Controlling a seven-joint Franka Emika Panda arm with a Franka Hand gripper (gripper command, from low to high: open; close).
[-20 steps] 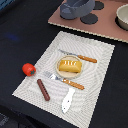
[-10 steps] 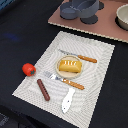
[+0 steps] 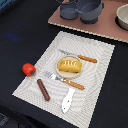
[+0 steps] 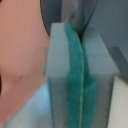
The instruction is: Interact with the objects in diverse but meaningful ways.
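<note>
Looking down the wrist view, you see the gripper (image 4: 80, 80) with its green pads pressed flat together and a pot's thin edge between them, so it reads as clenched and holding the pot, though that picture is blurred and close. You won't find the arm in the exterior view. There the bread loaf (image 3: 69, 65) sits on the plate (image 3: 59, 70) in the middle of the striped mat (image 3: 100, 75), the tomato (image 3: 28, 69) just off the mat's left edge, the sausage (image 3: 43, 89) nearer, and two pots (image 3: 82, 10) at the far side. Set the pot down and spread the pads before you descend again, and come straight down over whichever piece you choose, squaring across its narrow side.
</note>
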